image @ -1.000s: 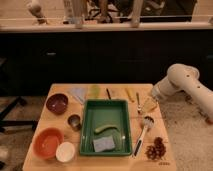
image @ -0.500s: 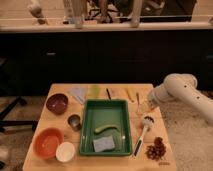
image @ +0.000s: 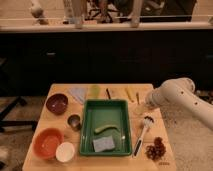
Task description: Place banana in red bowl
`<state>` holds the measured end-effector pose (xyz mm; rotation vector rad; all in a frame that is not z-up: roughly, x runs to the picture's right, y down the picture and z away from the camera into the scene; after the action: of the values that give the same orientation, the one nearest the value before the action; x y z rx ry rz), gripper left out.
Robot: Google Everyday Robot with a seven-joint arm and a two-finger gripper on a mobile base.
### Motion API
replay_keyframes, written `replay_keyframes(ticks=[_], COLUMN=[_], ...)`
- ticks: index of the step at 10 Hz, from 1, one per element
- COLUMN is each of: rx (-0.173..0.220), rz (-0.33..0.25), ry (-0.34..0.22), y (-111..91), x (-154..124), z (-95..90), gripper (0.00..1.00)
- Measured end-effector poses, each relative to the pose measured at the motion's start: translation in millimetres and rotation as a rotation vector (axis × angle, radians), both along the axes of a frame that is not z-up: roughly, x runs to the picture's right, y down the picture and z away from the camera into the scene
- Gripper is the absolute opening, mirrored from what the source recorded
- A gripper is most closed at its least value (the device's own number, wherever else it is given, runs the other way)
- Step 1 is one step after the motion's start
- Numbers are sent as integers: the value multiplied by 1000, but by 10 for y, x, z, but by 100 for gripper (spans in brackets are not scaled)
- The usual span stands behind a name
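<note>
Because the banana (image: 128, 93) lies at the far side of the table (image: 116, 163), just behind the green tray (image: 106, 102), your gripper (image: 143, 106) hangs near it with jaws released and empty, while the red bowl (image: 47, 144) sits well apart at the front left.

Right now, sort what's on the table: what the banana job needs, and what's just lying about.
Job: banana, near the far edge; red bowl, front left; gripper, by the right edge.
Lying about: green tray, sponge, maroon bowl, metal cup, brush.
</note>
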<state>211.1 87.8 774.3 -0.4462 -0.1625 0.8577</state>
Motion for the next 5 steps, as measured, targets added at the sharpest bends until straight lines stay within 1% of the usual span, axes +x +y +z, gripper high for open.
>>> replay_keyframes(ticks=[3,4,5], rx=[3,11,11], rz=[1,32,107], ry=[-2,-4,-2], y=[-9,-3,18], x=[-20,-23,-20], z=[6,7,22], gripper=[80,80,80])
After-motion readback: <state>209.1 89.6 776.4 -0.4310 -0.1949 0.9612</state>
